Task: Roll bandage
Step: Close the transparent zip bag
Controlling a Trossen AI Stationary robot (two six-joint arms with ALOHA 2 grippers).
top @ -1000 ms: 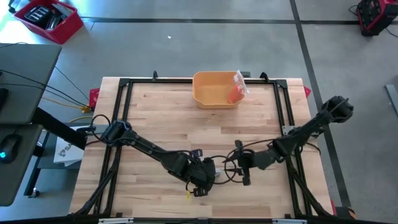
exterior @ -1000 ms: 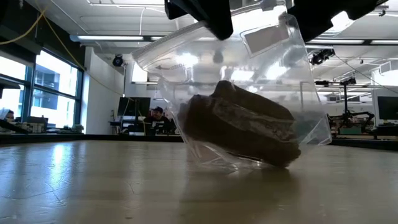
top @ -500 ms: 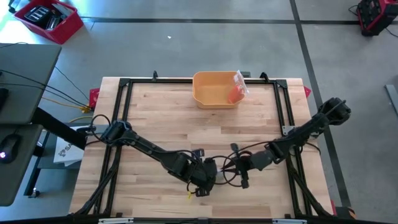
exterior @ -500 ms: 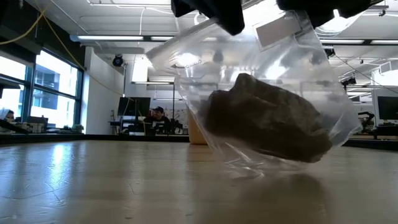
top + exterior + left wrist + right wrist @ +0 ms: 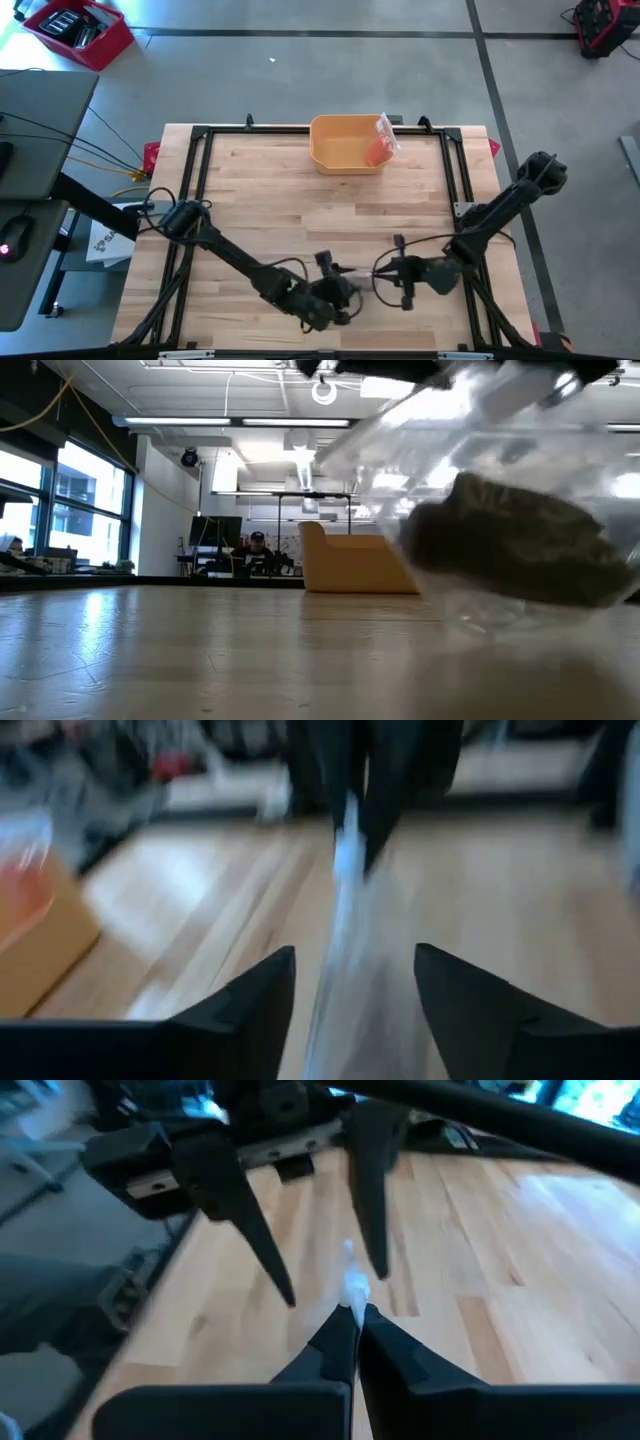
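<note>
Left pincer [image 5: 345, 290]: at the near edge of the table [image 5: 250, 190], fingers [image 5: 250, 1005] now spread wide and clear of the bag — you have let go; a second ago they were clamped on its rim.
Right pincer [image 5: 352, 1315]: fingers pressed together on the rim of the clear bag [image 5: 500, 510], where a moment ago they stood apart; it alone carries the load.
Bag: it hangs from the right pincer, swung rightward across the low view since the earlier frames and tilted, its bottom close over the table.
Bandage [image 5: 515, 545]: a dark roll lying inside the bag, not yet out.
Yellow bin [image 5: 347, 145]: at the far edge, well apart.
Meaning: the hand-over is done — in my judgement you still have to get the bandage out before any rolling starts.
</note>
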